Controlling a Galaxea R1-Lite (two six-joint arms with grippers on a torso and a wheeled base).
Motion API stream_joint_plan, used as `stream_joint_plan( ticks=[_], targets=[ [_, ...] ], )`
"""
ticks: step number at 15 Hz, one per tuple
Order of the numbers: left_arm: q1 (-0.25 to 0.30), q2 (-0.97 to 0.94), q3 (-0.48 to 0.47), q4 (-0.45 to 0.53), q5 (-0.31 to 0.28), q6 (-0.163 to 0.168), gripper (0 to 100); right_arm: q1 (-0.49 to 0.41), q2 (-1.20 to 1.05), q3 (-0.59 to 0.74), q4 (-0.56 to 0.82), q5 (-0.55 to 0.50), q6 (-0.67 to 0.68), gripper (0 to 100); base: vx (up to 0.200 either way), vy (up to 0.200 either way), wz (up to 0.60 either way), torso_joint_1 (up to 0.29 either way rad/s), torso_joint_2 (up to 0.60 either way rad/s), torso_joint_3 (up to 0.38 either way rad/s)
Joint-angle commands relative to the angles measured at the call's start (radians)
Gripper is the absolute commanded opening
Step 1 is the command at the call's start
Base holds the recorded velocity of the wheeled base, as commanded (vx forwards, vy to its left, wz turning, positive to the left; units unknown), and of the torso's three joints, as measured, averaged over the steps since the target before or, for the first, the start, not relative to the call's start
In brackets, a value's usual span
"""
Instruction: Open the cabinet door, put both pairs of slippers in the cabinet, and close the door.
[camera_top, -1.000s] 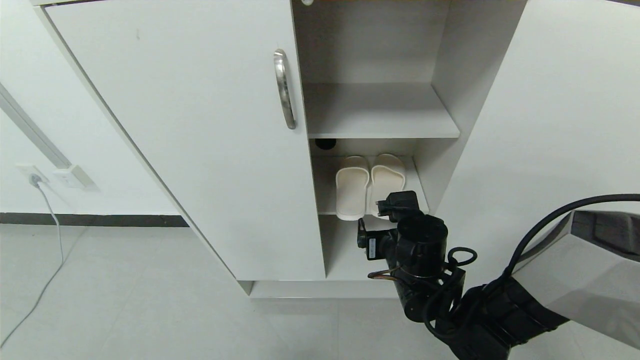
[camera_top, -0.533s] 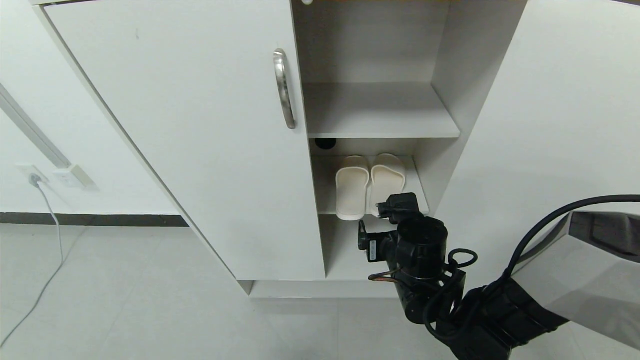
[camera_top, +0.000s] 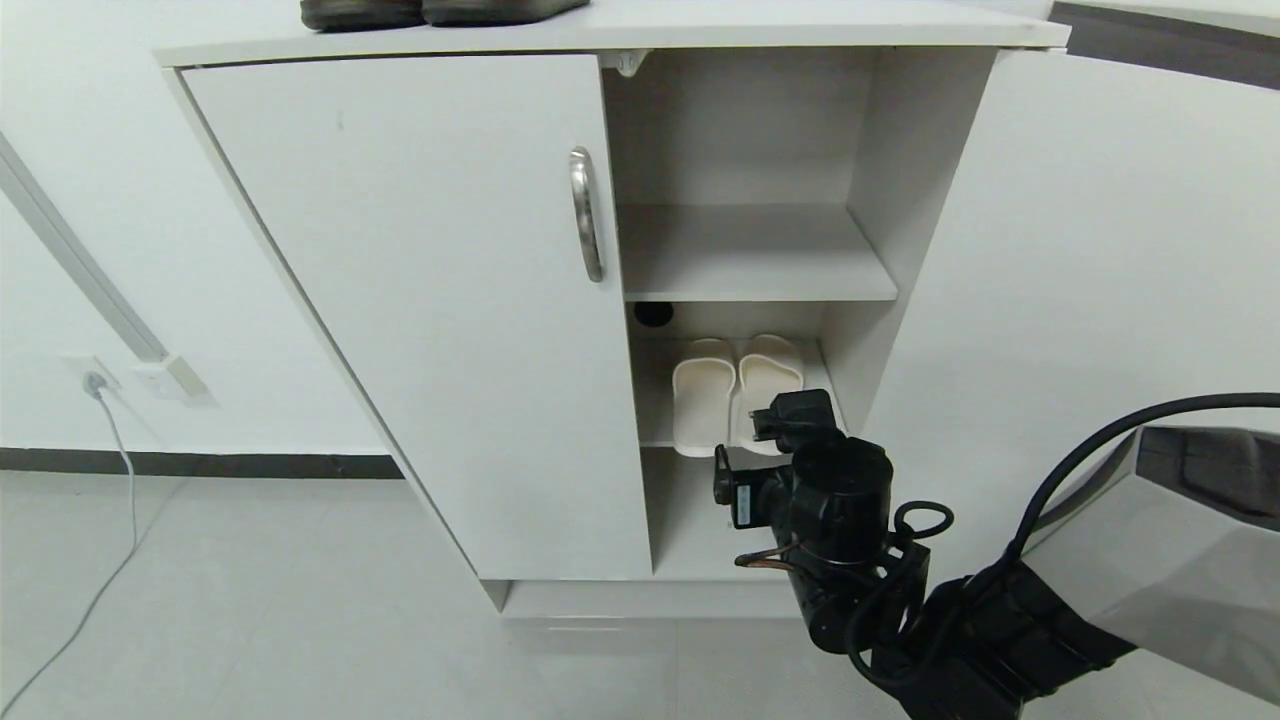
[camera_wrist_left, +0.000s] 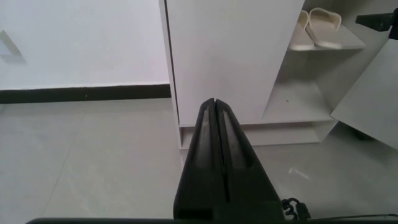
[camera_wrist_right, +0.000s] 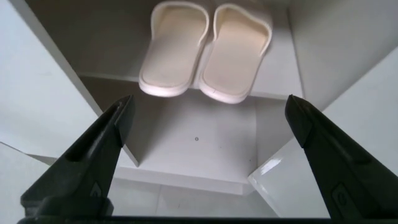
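A cream pair of slippers (camera_top: 735, 395) (camera_wrist_right: 205, 50) (camera_wrist_left: 317, 28) lies side by side on the middle shelf of the white cabinet, toes inward. A dark pair of slippers (camera_top: 430, 12) rests on the cabinet's top. The right door (camera_top: 1080, 250) stands swung open; the left door (camera_top: 430, 300) is closed, its metal handle (camera_top: 587, 215) upright. My right gripper (camera_top: 795, 415) (camera_wrist_right: 209, 102) hovers just outside the open side, a little below the cream pair, open and holding nothing. My left gripper (camera_wrist_left: 214, 106) hangs low over the floor in front of the cabinet, shut and empty.
An upper shelf (camera_top: 750, 255) and a bottom compartment (camera_top: 690, 520) lie bare. The open door flanks my right arm. A wall socket with a cable (camera_top: 95, 385) is at the far left, above open grey floor (camera_top: 250, 620).
The head view has shifted, bringing the cabinet's top and the dark slippers into sight. My right gripper stays about where it was, just outside the middle shelf.
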Motion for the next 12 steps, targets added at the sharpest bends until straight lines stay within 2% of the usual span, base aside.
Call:
stream_joint_plan(
  ticks=[1, 7, 12],
  targets=[
    [0.0, 0.001, 0.0, 0.0, 0.0, 0.001, 0, 0.001, 0.004, 0.001, -0.001, -0.002, 0.0, 100, 0.0, 0.0, 0.0, -0.002, 0.0, 0.203],
    [0.0, 0.001, 0.0, 0.0, 0.0, 0.007, 0, -0.001, 0.013, 0.001, -0.001, -0.002, 0.0, 100, 0.0, 0.0, 0.0, 0.001, 0.0, 0.202],
    [0.0, 0.001, 0.0, 0.0, 0.0, 0.003, 0, -0.002, 0.015, 0.011, -0.002, -0.002, 0.0, 100, 0.0, 0.0, 0.0, 0.001, 0.0, 0.021]
  ],
)
